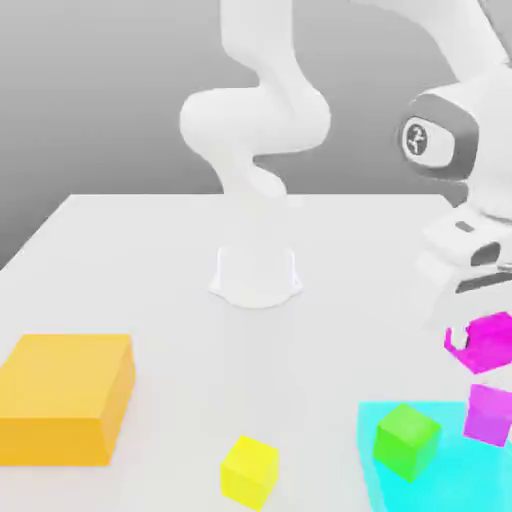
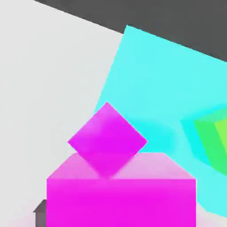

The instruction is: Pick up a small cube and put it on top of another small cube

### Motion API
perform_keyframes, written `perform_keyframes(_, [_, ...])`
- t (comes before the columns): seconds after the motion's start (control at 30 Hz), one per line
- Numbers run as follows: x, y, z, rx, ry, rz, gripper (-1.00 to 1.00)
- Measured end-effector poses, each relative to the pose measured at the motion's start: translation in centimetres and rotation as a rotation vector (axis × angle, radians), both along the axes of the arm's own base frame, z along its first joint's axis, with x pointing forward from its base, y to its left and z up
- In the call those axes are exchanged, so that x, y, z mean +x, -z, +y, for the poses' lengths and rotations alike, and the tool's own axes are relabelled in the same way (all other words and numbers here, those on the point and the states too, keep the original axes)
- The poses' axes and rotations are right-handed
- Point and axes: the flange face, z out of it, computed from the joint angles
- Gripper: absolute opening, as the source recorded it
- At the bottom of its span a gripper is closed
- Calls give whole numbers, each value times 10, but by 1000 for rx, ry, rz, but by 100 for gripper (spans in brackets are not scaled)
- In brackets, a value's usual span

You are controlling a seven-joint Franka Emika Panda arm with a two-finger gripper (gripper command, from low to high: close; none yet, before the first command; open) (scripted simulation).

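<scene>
Cube (image 1: 488, 342): pinched in gripper (image 1: 470, 335), above its twin (image 1: 489, 413) on the cyan mat (image 1: 380, 470)
Tip: square it up, then lower gently

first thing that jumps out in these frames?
The gripper at the exterior view's right, shut on a magenta cube and holding it in the air just above a second magenta cube on the cyan mat. A green cube sits on that mat too. Next, the big orange block at the exterior view's left, with a yellow cube between block and mat.
</scene>
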Motion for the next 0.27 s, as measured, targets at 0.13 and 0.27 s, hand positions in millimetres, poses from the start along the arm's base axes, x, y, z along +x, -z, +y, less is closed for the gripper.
perform_keyframes(0.13, [3,48,3,-4,-26,-3,100])
perform_keyframes(0.27, [3,48,3,-4,-26,-3,100])
